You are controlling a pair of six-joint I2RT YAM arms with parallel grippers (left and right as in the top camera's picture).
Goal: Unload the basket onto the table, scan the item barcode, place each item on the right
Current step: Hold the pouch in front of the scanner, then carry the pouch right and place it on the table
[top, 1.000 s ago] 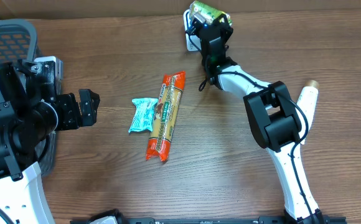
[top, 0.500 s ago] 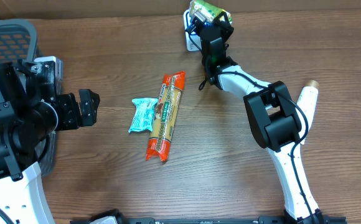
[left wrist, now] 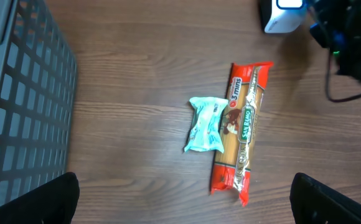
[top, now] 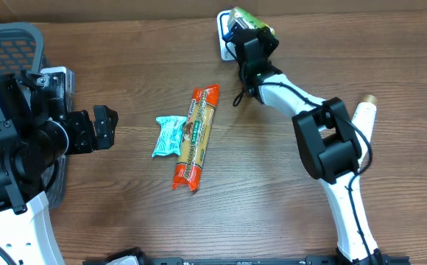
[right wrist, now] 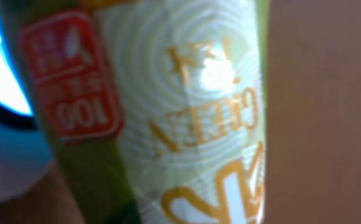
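One green packet sits over the scanner, pinched by the right gripper; pasta pack and teal packet nearby look unscanned; left gripper gapes empty.

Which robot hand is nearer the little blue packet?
Left. The left gripper is open, level with the blue packet; the right gripper holds a green pack much farther back.

Left claw wide open, right claw clamped (arm outstretched)

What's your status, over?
Left fingers open, idle. Right fingers shut on green packet at the scanner. Pasta pack and teal packet lie clear.
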